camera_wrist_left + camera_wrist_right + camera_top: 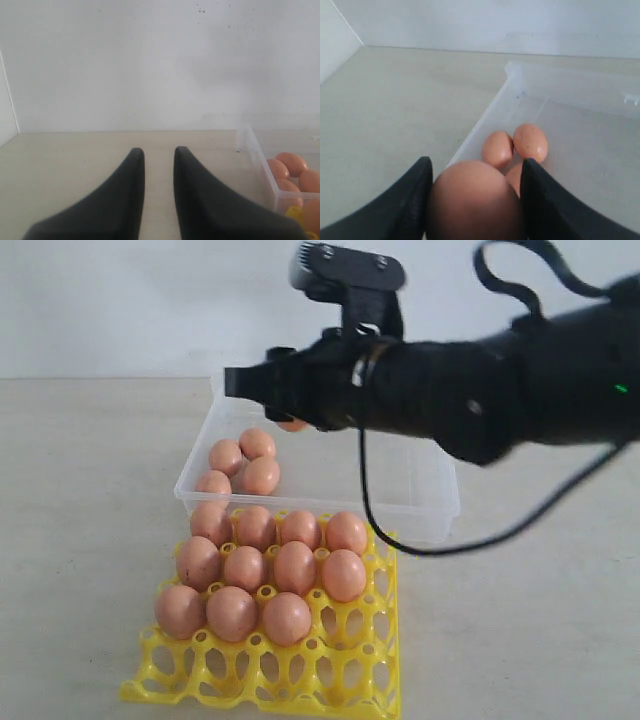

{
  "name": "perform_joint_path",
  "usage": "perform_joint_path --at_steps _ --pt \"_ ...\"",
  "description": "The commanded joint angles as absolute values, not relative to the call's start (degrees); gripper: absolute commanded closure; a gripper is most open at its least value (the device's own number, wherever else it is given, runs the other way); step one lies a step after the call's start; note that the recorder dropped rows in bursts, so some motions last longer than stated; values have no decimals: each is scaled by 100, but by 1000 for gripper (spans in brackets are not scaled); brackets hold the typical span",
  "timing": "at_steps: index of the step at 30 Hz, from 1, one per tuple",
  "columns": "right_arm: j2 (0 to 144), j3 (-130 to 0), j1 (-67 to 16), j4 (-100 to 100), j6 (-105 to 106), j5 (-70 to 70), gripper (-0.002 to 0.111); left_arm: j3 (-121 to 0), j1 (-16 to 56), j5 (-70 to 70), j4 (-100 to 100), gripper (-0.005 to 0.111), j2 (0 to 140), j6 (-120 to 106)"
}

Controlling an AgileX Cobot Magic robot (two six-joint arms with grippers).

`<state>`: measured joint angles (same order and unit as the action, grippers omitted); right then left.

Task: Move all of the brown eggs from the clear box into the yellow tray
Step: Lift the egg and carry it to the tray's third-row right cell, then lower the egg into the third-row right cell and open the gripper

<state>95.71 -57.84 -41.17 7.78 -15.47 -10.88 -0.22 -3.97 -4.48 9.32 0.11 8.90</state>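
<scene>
Brown egg (293,425) barely shows; right hand (240,385) covers it

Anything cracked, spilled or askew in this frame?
Nothing stands out: the brown eggs sit whole in the yellow tray, the rest lie in the clear box, and the right pincer holds one egg cleanly.

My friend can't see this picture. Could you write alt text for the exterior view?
A black robot arm reaches in from the right, its end effector gripping a brown egg over a clear box where four more eggs lie in one corner. In front of the box, a yellow tray holds eleven eggs; its nearest cups are empty.
</scene>
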Motion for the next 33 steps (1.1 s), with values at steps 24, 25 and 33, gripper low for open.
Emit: perform_joint_path --at_steps 24,25,33 --pt "9461 -3386 -2978 -6433 -7748 -3660 109 0 -347 -436 943 85 0 916" --pt "9461 -3386 -3041 -6433 -7748 -3533 109 0 -347 -436 943 85 0 916" --pt "9461 -3386 -3373 -6319 -7636 -2438 109 0 -347 -436 943 85 0 916"
